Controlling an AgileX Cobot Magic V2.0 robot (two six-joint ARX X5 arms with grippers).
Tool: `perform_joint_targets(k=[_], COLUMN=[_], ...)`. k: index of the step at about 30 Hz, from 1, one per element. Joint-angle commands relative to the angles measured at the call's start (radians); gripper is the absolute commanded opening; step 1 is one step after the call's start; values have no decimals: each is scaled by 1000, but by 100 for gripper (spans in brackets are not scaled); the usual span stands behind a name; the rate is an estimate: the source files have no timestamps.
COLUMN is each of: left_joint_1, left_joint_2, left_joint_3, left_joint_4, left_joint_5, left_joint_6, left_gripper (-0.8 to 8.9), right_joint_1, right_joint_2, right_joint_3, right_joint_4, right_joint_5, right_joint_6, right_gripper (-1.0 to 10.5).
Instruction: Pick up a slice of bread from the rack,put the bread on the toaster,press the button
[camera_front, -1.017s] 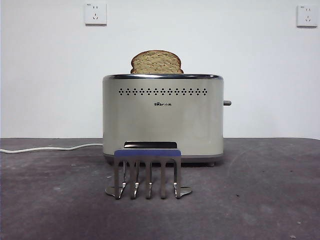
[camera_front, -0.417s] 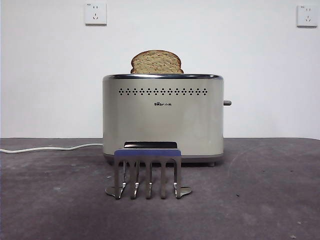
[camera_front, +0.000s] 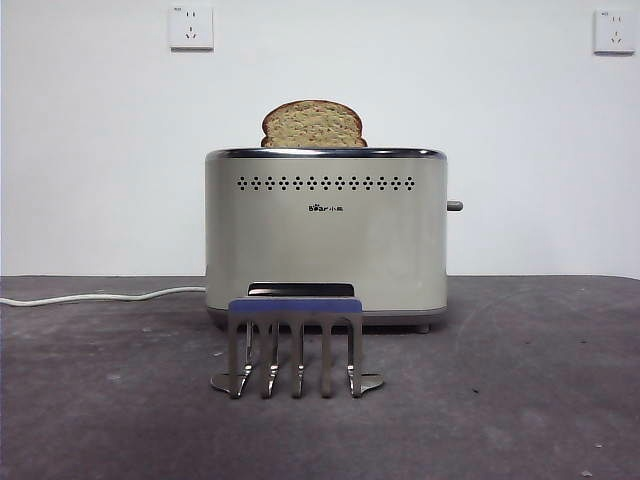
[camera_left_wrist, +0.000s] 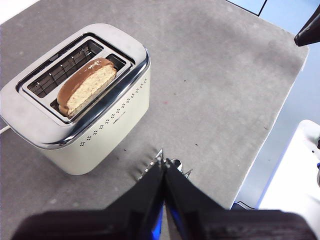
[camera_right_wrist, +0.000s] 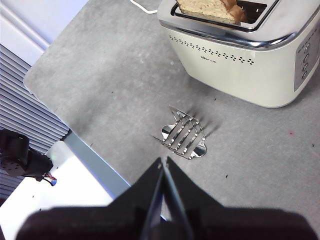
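1. My left gripper (camera_left_wrist: 164, 167) and right gripper (camera_right_wrist: 163, 164) hung high above the table, jaws pressed together, holding nothing.
2. The rack (camera_front: 295, 345) stood empty, near the toaster (camera_front: 325, 235).
3. The bread (camera_front: 313, 124) sat in the slot, dome showing.
4. Only the button (camera_front: 455, 206) at the toaster's right end remained, judging by this.

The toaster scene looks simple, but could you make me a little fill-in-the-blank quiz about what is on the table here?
1. The domed, speckled tan slice of bread stands in a slot of the boxy cream ____.
2. The small shiny steel rack with the blue top bar holds ____ slices.
3. The grey stub lever sticks out from the toaster's narrow ____.
4. Both black grippers, left and right, hang above the table with jaws ____.

Missing words: toaster; no; end; shut
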Motion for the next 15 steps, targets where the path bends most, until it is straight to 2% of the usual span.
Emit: perform_joint_targets(k=[1,10,15], left_joint_1=[-2,-1,18], left_joint_2=[0,0,-20], left_joint_3=[-3,-3,-3], left_joint_4=[6,24,67], left_joint_5=[5,6,-126], left_joint_6=[-10,-10,12], left_gripper=[-3,-3,-3], right_joint_1=[1,1,2], right_joint_2=[1,1,1], right_joint_3=[-6,-6,-6], right_joint_4=[2,2,2], right_joint_5=[-1,-1,-1], right_joint_6=[-9,-9,-9], right_gripper=[1,1,1])
